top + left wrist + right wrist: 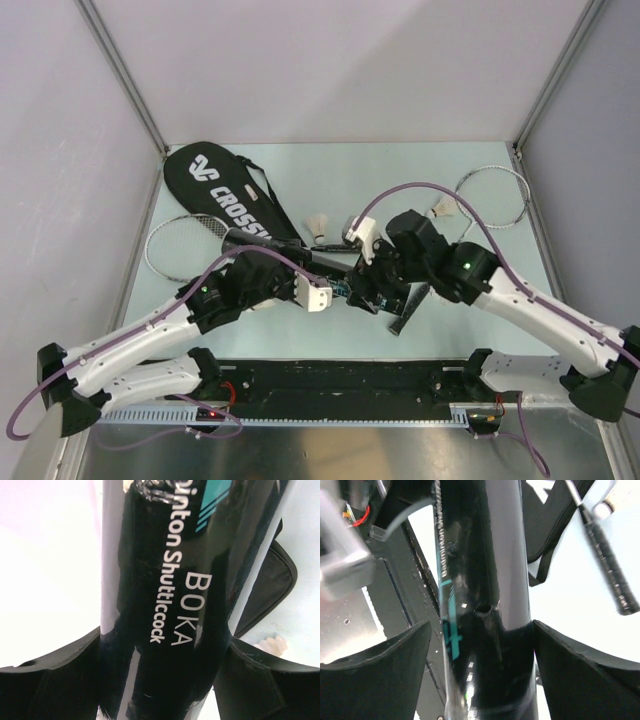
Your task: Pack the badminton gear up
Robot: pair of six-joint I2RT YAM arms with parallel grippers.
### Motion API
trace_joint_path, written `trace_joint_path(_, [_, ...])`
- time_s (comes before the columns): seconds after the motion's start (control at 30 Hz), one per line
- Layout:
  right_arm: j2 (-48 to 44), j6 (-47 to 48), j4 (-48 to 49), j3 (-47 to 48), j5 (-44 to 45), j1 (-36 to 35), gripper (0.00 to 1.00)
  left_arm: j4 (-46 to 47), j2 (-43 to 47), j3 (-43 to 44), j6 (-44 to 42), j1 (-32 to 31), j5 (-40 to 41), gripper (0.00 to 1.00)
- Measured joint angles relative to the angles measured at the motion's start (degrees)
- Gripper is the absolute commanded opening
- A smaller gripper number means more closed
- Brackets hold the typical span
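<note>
One tube (165,580) above pale table (330,185): left claw (164,647) pinches it, right claw (482,630) unclear.

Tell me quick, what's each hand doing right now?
Left hand: closed on the dark teal-printed shuttlecock tube.
Right hand: open, straddling that tube, not gripping.

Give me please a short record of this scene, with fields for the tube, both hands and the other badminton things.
tube: dark, lettered BOKA, lies between both hands
left hand: fingers against both sides of the tube, seems closed on it
right hand: fingers around the tube; grip unclear
bag: black, lettered CROSSWAY, far left
left racket: head beside the bag
right racket: head at far right
middle shuttlecock: loose, right of the bag
right shuttlecock: loose, beside the right racket's head
</note>
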State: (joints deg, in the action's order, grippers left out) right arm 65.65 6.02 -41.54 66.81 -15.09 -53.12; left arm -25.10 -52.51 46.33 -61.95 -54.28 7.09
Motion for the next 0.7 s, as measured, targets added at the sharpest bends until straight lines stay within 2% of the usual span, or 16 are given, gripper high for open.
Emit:
trace_joint_path(0.07, [-2.3,0.0,1.0,0.0,0.0,0.6,0.96,-0.5,-0.4,0.0,1.8,0.2,0.4,0.46])
trace_joint_path(0.13, [-4.6,-0.3,1.7,0.0,0.0,1.4,0.99,-1.1,-0.5,0.0,3.6,0.2,0.7,0.44])
trace_joint_path(0.27, [-8.8,-2.3,3.8,0.0,0.3,3.7,0.99,-1.2,-0.5,0.0,7.4,0.3,1.6,0.39])
trace_joint_path(0.4, [-12.8,-7.8,6.8,0.0,3.7,6.4,0.99,-1.3,-0.4,0.2,13.2,0.3,2.8,0.41])
trace_joint_path(0.5, [-16.5,-12.9,9.7,0.0,6.2,8.7,0.96,-1.4,0.2,0.7,17.8,0.3,3.8,0.45])
trace_joint_path(0.6, [-20.7,-17.4,13.7,0.0,7.8,10.3,0.89,-1.3,0.9,1.6,23.4,0.4,5.6,0.42])
trace_joint_path(0.7, [-23.3,-20.1,17.0,0.1,8.0,10.4,0.77,-1.0,1.9,2.1,28.2,0.9,6.6,0.37])
